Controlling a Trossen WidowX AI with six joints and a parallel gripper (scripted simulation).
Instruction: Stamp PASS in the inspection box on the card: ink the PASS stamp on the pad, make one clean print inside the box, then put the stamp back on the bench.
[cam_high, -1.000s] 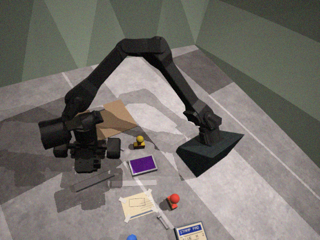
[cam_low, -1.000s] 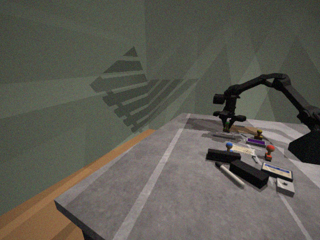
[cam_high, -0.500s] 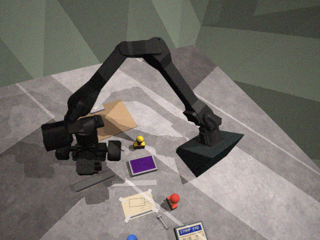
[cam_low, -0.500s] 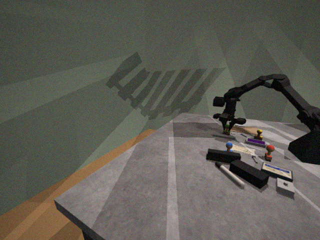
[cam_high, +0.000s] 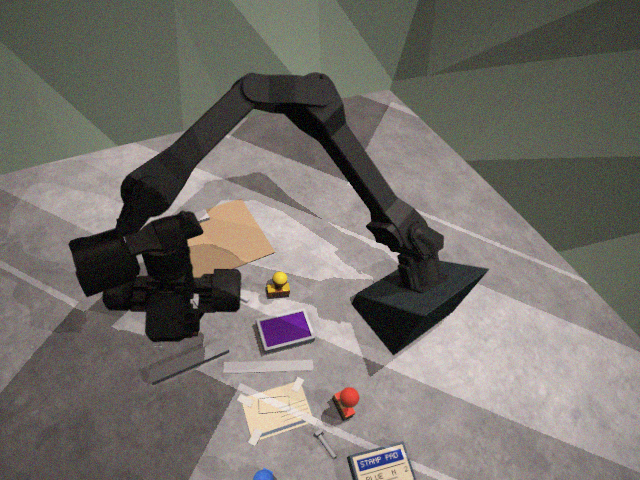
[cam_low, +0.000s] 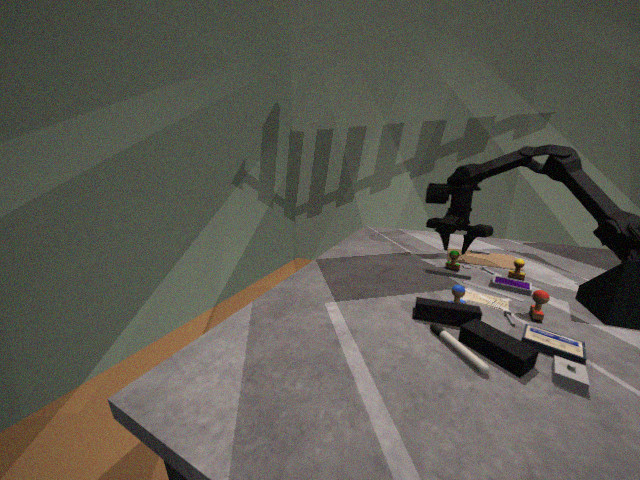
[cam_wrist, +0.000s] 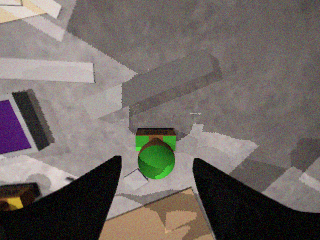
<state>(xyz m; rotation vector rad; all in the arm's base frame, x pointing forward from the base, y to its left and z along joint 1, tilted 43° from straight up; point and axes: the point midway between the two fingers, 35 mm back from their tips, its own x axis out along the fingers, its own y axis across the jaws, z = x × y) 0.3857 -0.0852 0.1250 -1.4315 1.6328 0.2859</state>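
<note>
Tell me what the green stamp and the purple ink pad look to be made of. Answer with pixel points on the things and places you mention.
Green stamp (cam_low: 453, 260) (cam_wrist: 156, 161): likely a painted, slightly glossy ball knob, wood or plastic; the brown neck beneath suggests wood, and the dark bottom layer may be rubber.

Purple ink pad (cam_high: 285, 329) (cam_low: 511, 283) (cam_wrist: 11, 126): matte, probably felt or foam, judging by its flat, even color; the smooth pale rim looks like plastic or painted metal.

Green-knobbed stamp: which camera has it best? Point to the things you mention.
Wrist: the green-knobbed stamp (cam_low: 453, 260) (cam_wrist: 156, 161) shows large, knob and part of its base unobstructed, between the spread fingertips of the gripper (cam_high: 173, 330) (cam_low: 454, 251) (cam_wrist: 157, 162). Exterior shows it small, upright below the fingers. Top: hidden, apparently by the gripper.
</note>
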